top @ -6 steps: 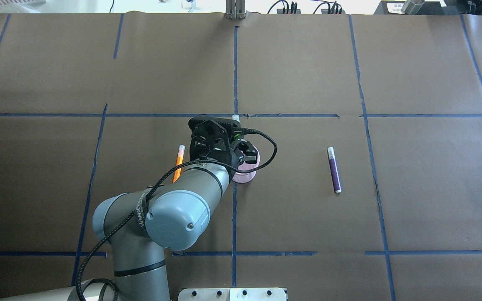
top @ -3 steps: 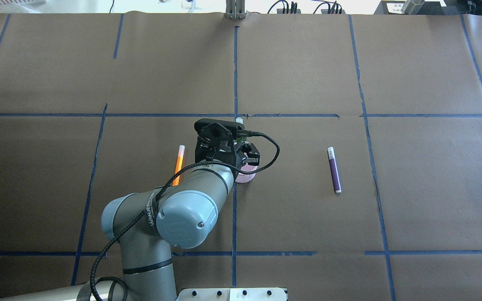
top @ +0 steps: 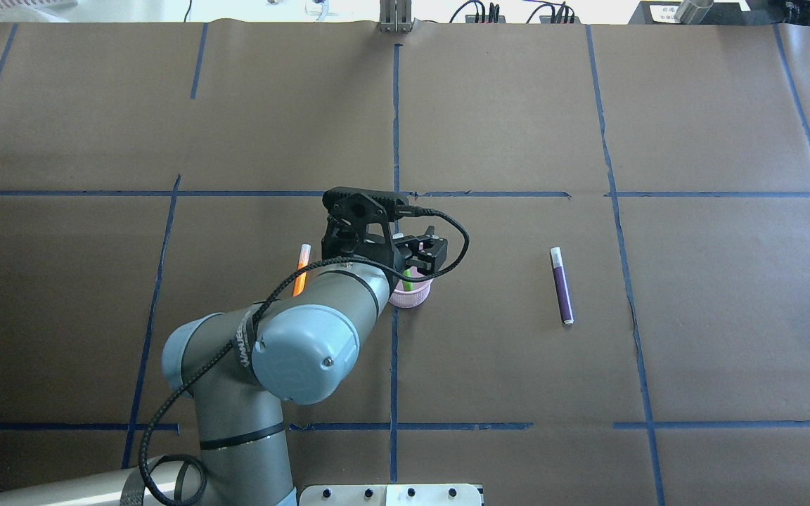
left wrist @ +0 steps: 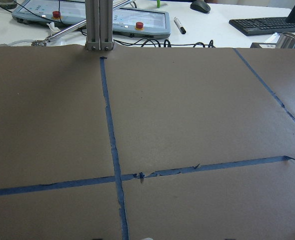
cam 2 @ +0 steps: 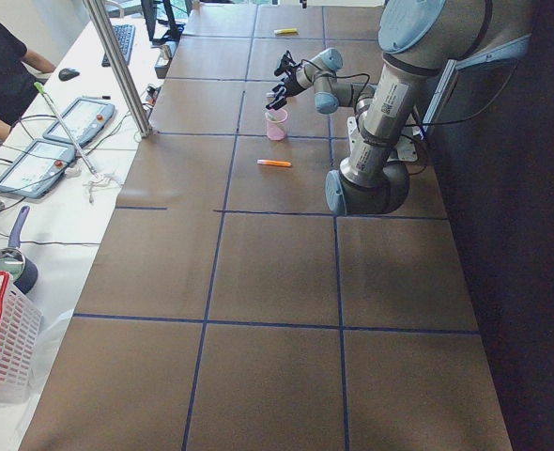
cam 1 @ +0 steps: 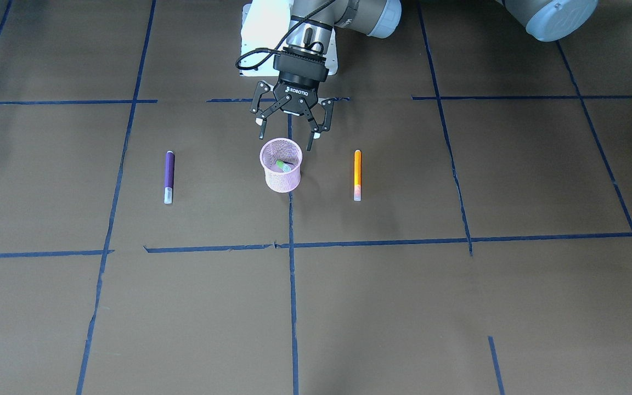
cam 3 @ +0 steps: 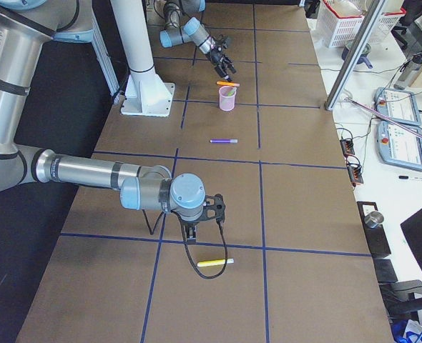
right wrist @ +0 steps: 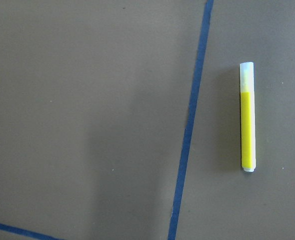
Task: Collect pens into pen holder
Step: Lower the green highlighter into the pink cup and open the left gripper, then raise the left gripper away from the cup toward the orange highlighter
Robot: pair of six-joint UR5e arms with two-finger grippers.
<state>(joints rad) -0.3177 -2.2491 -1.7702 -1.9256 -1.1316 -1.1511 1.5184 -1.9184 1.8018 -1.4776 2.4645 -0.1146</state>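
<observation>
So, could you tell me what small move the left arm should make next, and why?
Probably raise the left gripper clear of the pink mesh cup and swing it toward the orange pen. Its jaws stand open and empty above the cup, the green pen already sits inside, and the orange pen lies flat on the table on that arm's side.

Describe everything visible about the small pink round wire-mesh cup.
The small pink round wire-mesh cup stands upright on the brown paper-covered table, on a blue tape line, slightly narrower at its base. A green pen leans inside it. The open left gripper hangs above its rim, apparently not touching.
</observation>
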